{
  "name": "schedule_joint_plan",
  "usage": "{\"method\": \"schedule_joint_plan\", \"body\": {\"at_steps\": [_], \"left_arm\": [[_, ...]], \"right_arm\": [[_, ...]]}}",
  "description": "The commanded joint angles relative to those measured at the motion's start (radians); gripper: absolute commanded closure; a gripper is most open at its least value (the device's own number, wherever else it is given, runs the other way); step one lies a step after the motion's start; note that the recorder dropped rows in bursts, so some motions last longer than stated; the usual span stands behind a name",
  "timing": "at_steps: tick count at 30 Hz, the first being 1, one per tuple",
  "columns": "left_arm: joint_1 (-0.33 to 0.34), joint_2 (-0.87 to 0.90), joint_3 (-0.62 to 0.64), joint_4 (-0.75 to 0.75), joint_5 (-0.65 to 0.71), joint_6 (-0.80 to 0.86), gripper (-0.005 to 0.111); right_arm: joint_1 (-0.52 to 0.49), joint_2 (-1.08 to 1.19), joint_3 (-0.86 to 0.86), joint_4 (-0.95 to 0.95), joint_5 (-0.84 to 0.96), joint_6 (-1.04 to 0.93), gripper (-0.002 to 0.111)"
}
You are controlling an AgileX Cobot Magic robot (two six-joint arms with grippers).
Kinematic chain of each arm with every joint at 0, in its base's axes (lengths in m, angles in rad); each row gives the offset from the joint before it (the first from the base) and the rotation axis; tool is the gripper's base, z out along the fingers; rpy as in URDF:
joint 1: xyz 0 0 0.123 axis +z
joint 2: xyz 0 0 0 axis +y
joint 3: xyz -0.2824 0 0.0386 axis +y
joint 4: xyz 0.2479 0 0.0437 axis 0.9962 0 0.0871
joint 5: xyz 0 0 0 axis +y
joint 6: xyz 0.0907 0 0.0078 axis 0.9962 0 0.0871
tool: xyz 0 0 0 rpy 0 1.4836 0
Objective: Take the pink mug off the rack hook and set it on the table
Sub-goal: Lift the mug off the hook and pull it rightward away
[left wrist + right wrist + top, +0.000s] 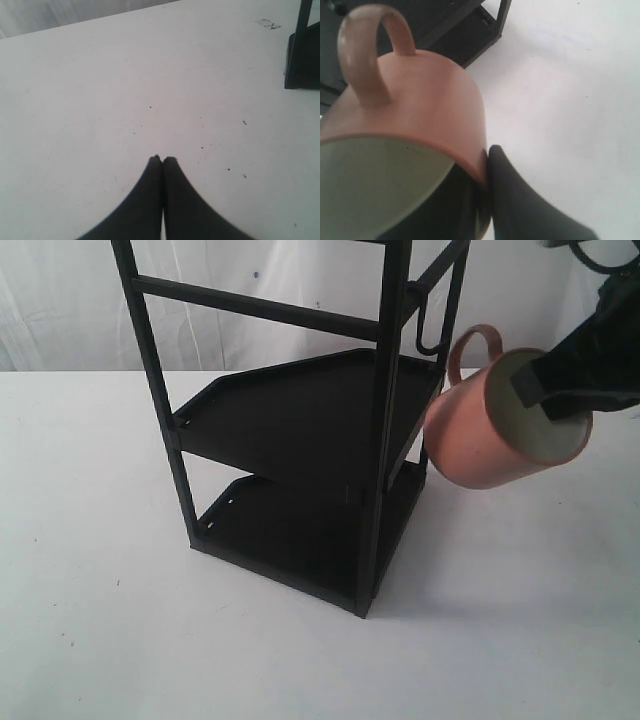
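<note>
— Where is the pink mug [480, 430] seen?
— Right of centre, tipped sideways just off the rack hook [428, 328]. Its rim is clamped by the right gripper [548, 398], with the table [500, 640] directly below.

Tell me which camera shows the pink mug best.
The exterior view: almost the whole pink mug shows, tilted beside the rack. The right wrist view crops it close up; the left wrist view misses it.

The white table [100, 620] carries only the black rack [300, 470].
</note>
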Motion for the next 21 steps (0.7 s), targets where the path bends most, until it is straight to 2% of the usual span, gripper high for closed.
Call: {"method": "schedule_joint_plan", "body": {"at_steps": [1, 3, 7, 13, 21], "left_arm": [[-0.006, -0.005, 0.003, -0.01, -0.004, 0.003, 0.107], [-0.006, -0.005, 0.003, -0.01, -0.004, 0.003, 0.107], [-0.006, -0.005, 0.003, -0.01, -0.004, 0.003, 0.107], [-0.006, -0.005, 0.003, -0.01, -0.004, 0.003, 0.107], [-0.006, -0.005, 0.003, -0.01, -0.004, 0.003, 0.107]], "right_arm": [[0.0, -0.012, -0.006, -0.12, -0.008, 0.09, 0.108], [0.0, -0.012, -0.006, -0.22, 0.02, 0.156, 0.108], [0.0, -0.012, -0.006, -0.288, 0.075, 0.213, 0.108], [0.0, -0.012, -0.006, -0.25, 0.164, 0.207, 0.108], [0.0, -0.013, -0.006, -0.177, 0.164, 0.15, 0.108]]}}
